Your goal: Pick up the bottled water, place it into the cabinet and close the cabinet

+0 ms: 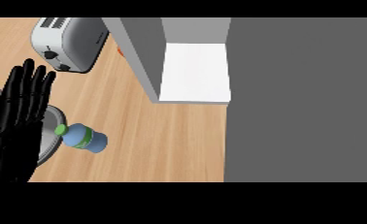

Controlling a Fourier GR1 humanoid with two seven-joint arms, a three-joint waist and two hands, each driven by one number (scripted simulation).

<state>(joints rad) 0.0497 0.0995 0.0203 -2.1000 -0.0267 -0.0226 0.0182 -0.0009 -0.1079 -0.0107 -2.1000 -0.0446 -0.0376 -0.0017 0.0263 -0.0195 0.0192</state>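
The bottled water (pixel 84 138), blue with a green cap and a green label band, stands upright on the wooden tabletop (pixel 165 140), its cap overlapping in view the rim of a grey round plate (pixel 52 136) at the left. The left robot hand (pixel 22 116) shows at the view's left edge, fingers straight and close together, pointing up, holding nothing and overlapping the plate. Farther back stands a silver toaster (pixel 68 41). The grey cabinet (pixel 287 97) fills the right side, its white inside (pixel 195 72) visible beside the open door (pixel 136 53). The right robot hand is out of view.
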